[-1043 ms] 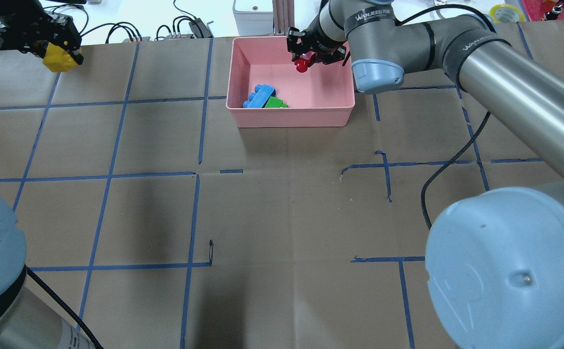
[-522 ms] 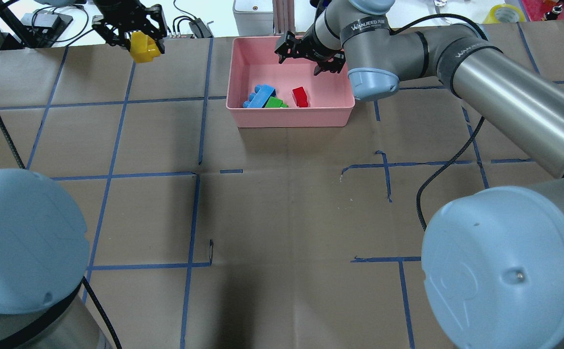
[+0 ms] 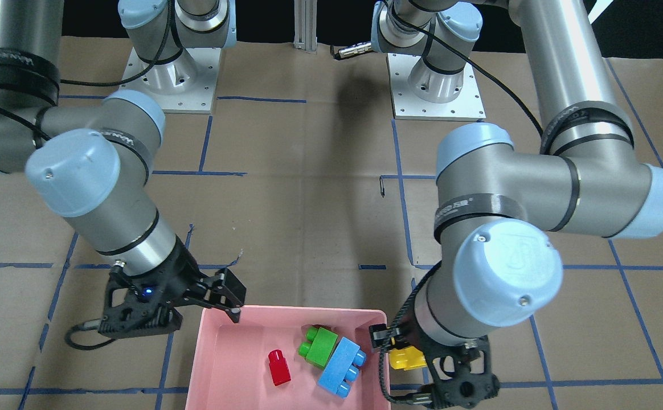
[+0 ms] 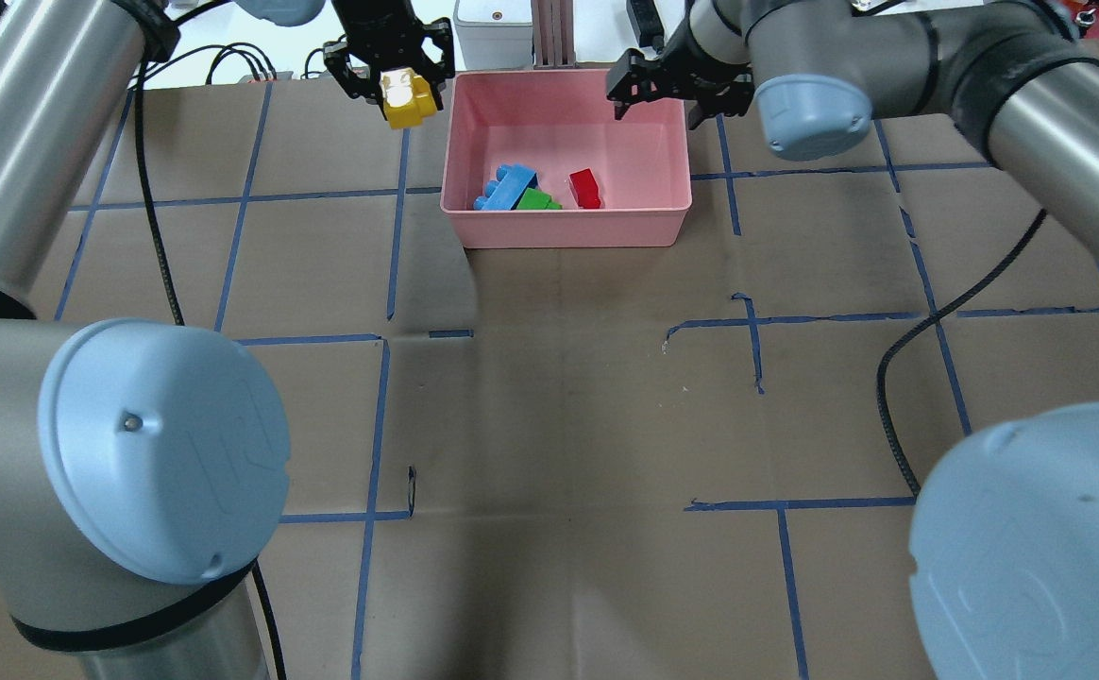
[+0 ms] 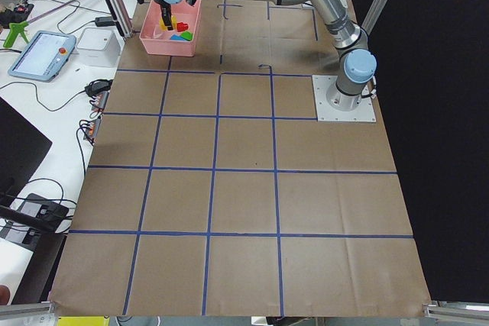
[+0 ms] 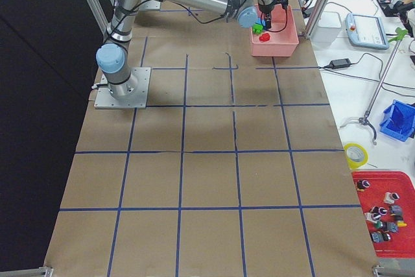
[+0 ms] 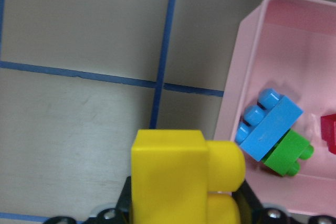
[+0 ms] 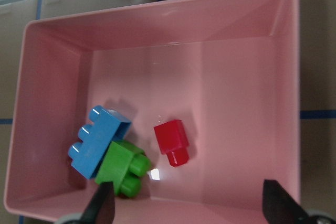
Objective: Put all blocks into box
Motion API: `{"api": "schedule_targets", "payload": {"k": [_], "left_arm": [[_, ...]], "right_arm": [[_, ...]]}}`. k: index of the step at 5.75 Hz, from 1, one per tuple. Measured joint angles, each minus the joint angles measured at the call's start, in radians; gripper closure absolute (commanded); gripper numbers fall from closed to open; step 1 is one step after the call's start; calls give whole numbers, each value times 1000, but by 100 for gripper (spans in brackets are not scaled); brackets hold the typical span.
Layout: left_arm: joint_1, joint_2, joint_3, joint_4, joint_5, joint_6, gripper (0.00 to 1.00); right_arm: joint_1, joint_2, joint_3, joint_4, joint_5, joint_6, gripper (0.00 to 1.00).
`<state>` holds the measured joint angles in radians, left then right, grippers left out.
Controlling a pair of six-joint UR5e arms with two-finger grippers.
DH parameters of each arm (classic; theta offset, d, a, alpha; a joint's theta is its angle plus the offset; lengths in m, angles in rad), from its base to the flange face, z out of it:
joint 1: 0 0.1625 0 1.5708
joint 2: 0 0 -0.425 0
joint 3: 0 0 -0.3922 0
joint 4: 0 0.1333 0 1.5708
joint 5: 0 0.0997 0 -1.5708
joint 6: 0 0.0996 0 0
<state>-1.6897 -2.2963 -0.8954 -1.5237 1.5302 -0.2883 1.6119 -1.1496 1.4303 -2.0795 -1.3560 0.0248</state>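
The pink box (image 4: 568, 231) stands at the table's far middle. In it lie the blue block (image 4: 508, 186), the green block (image 4: 537, 199) right beside it, and the red block (image 4: 586, 188). My left gripper (image 4: 403, 94) is shut on the yellow block (image 4: 405, 99), in the air just outside the box's left rim; the left wrist view shows the yellow block (image 7: 178, 177) over the paper beside the box (image 7: 241, 77). My right gripper (image 4: 656, 106) is open and empty above the box's far right corner. The right wrist view shows the red block (image 8: 172, 140), the blue block (image 8: 97, 140) and the green block (image 8: 123, 166).
A white device (image 4: 493, 24), an aluminium post (image 4: 549, 33) and cables sit just behind the box at the table's far edge. A black cable (image 4: 899, 378) hangs over the right half. The arm bases (image 3: 434, 91) stand at the robot's side.
My right gripper opened and the red block dropped into the box; the gripper then drew to the right. My left gripper carried the yellow block rightward to the box's left rim.
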Motion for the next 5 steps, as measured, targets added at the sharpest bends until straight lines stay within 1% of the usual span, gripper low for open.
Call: {"api": "schedule_targets", "payload": {"k": [1, 2, 3, 4, 5], "left_arm": [[-40, -37, 3, 38, 0, -50, 81], [-70, -77, 4, 82, 0, -87, 81], [-90, -112, 3, 116, -1, -114, 39], [-105, -131, 0, 133, 0, -136, 1], [-123, -141, -2, 158, 4, -156, 0]], "right_arm": [[-28, -85, 9, 201, -78, -87, 0], [-32, -165, 11, 367, -137, -99, 0], [-23, -244, 13, 491, -158, -72, 0], [-2, -314, 31, 569, -164, -44, 0], [18, -388, 95, 594, -166, -34, 0]]}}
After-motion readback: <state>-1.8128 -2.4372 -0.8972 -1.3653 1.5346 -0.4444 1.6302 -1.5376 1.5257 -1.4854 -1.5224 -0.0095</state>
